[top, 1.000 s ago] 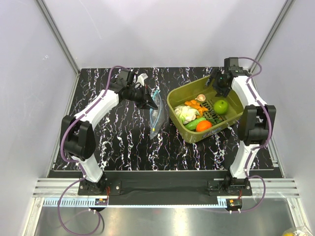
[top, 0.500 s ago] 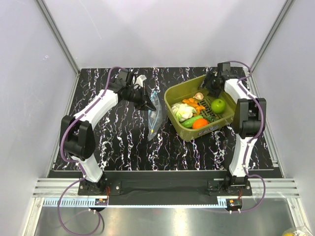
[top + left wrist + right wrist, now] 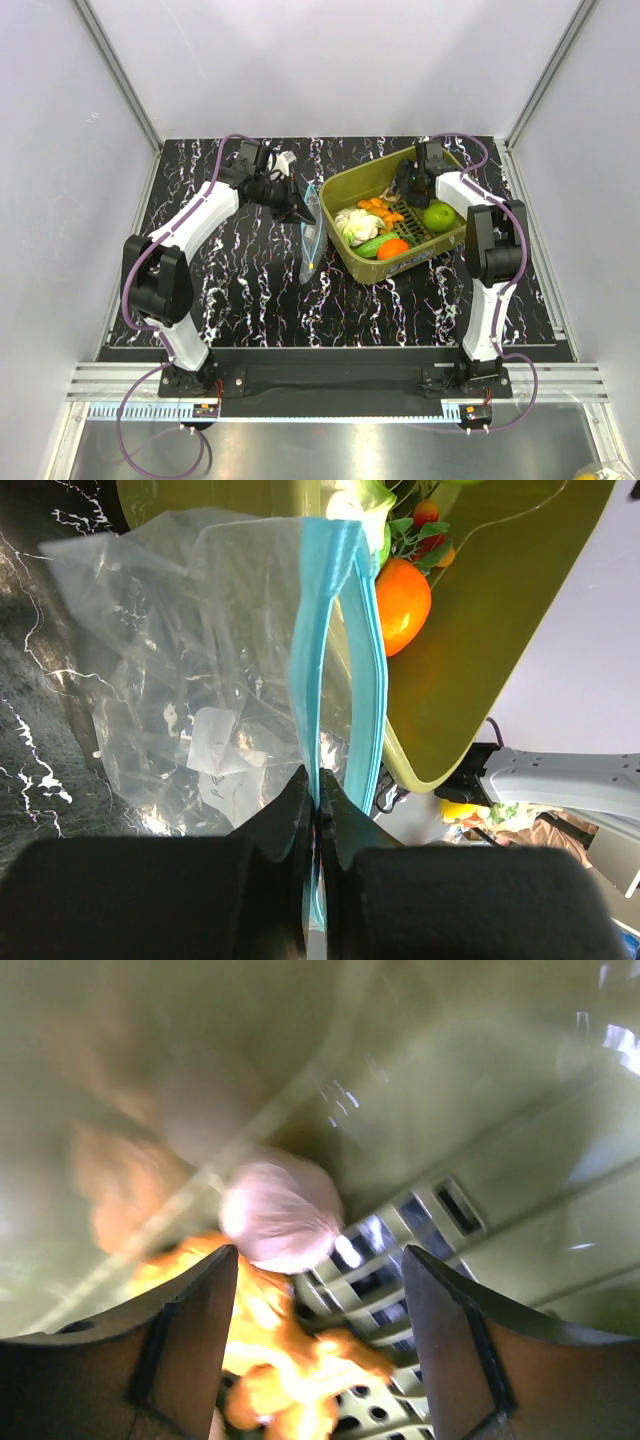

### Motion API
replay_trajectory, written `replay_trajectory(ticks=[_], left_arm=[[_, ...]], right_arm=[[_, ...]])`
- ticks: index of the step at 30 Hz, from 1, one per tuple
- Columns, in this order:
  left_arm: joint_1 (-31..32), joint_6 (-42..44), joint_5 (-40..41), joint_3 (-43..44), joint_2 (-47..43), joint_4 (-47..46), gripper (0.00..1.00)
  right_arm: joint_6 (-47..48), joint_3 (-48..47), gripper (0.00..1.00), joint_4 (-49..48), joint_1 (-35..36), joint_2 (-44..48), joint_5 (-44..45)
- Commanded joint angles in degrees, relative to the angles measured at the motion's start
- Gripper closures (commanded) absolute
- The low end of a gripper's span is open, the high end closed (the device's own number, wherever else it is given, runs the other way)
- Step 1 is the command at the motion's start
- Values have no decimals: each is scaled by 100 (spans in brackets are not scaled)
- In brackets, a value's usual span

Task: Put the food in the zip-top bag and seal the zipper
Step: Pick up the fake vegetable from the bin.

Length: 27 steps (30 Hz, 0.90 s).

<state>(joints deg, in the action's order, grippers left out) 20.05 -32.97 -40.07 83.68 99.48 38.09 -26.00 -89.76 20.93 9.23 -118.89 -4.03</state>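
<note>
Between left gripper (image 3: 318, 792) fingers: zipper (image 3: 322, 630) pinched, jaws closed on it.
Ahead of right gripper (image 3: 315, 1260): garlic bulb (image 3: 280, 1210), close, inside tub (image 3: 480, 1090); jaws parted wide, empty.

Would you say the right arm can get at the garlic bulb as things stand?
Probably yes: its open jaws hover right over the garlic bulb, and nothing lies between them and it.
</note>
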Motion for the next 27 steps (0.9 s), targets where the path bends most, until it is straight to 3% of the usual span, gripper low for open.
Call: replay_trajectory(ticks=[1, 15, 27], left_arm=[[-28, 80, 35, 236, -298, 23, 92], [-28, 115, 35, 210, -412, 50, 92], [-28, 168, 123, -220, -790, -12, 91]], right_arm=[[-133, 310, 27, -212, 17, 182, 104], [121, 740, 19, -1503, 158, 287, 807], [851, 978, 22, -1988, 193, 552, 1335]])
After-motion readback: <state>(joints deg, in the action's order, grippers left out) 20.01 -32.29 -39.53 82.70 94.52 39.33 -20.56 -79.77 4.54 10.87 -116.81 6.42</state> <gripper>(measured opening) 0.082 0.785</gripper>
